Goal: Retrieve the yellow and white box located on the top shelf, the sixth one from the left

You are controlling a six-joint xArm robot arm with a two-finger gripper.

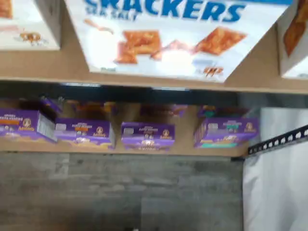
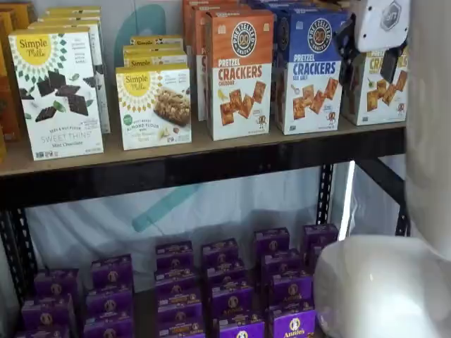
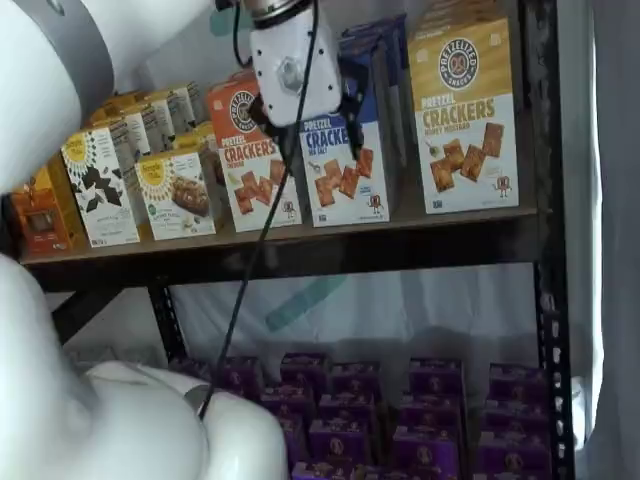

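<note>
The yellow and white box (image 3: 465,110) stands at the right end of the top shelf (image 3: 300,250), upright, its yellow band on top. In a shelf view it (image 2: 373,95) is partly hidden behind the gripper and the arm. My gripper (image 3: 345,100) hangs in front of the blue sea-salt carton (image 3: 345,175), left of the yellow and white box. Its white body and black fingers (image 2: 390,65) show side-on, so I cannot tell whether they are open. The wrist view faces the blue carton (image 1: 178,38); only an edge of the yellow and white box (image 1: 294,33) shows.
An orange cheddar carton (image 2: 239,74) and white Simple Mills boxes (image 2: 60,91) stand further left on the top shelf. Small purple boxes (image 2: 225,289) fill the level below. A black perforated upright (image 3: 545,250) stands just right of the yellow and white box. The white arm (image 2: 394,282) fills one corner.
</note>
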